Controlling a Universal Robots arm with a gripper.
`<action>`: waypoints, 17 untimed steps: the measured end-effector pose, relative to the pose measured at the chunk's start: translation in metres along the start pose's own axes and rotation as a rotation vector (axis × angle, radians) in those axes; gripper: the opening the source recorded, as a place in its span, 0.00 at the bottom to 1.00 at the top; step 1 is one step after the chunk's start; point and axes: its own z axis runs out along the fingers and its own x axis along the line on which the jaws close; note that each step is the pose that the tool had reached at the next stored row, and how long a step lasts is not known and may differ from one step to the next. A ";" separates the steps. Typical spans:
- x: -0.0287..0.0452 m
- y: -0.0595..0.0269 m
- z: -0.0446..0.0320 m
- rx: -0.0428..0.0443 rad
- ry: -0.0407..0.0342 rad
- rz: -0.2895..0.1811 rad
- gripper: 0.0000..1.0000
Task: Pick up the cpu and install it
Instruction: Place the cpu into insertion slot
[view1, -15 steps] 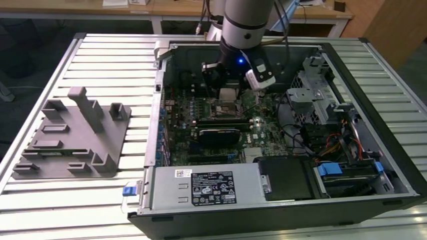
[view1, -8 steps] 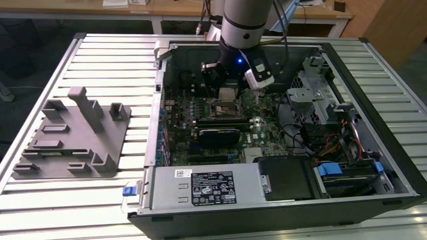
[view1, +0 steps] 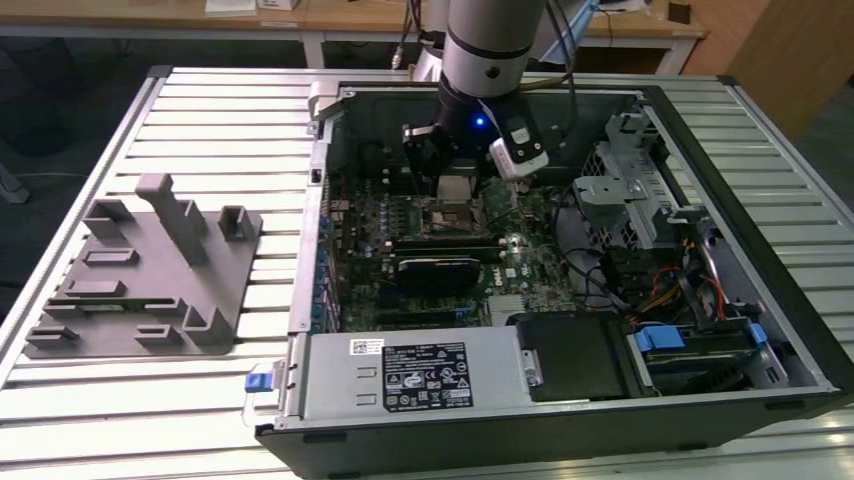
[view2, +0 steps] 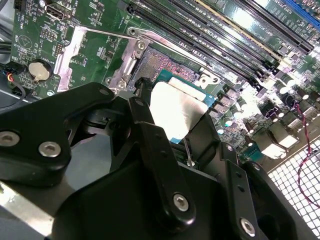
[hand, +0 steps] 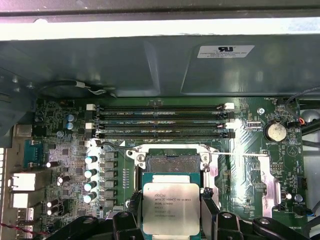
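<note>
Right — gripper (hand: 171, 226) is clamped partway shut on the cpu (hand: 171, 202), a finger (view2: 152, 135) on each side edge, silvery top up. Cpu hangs inside the pc case (view1: 534, 432), just over the mobo (hand: 65, 145), partly overlapping the open socket (hand: 171, 162) — not seated. Grey fixture (view1: 147, 270) sits well apart on the table (view1: 200, 110).
</note>
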 end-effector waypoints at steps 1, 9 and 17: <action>0.0000 0.0000 0.0000 0.0000 0.0000 0.000 0.55; 0.0000 0.0000 0.0001 -0.0025 -0.0067 0.060 0.55; 0.0000 0.0000 0.0002 -0.0075 -0.0211 0.191 0.55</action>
